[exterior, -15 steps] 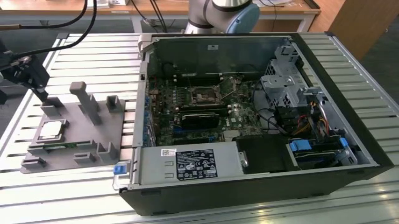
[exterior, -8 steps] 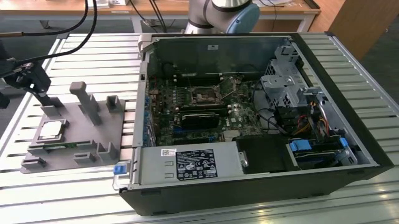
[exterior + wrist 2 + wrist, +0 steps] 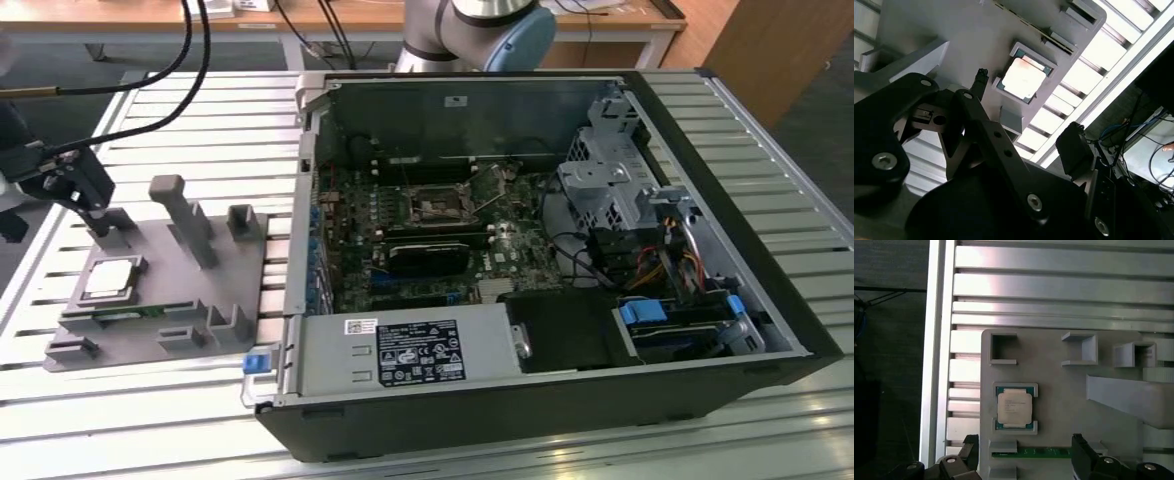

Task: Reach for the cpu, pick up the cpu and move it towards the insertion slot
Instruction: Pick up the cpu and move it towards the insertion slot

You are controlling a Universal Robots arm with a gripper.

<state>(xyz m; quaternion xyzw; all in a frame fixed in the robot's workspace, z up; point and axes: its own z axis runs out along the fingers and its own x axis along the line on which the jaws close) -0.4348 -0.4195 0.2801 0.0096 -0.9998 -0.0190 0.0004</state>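
First wrist view: gripper (image 3: 1025, 447), jaws apart, hovers near cpu (image 3: 1015, 407).

- The gripper (image 3: 1026, 107) hangs over the grey tray (image 3: 954, 30) with its black fingers (image 3: 1074, 150) spread wide, the linkage dark in the foreground.
- The cpu (image 3: 1024, 79) lies flat in a square recess of the tray, its silvery top glaring, clear of both fingertips.
- A small grey block (image 3: 1011, 120) stands just beside the recess; past the tray's edge the slatted metal table (image 3: 1094, 55) shines.
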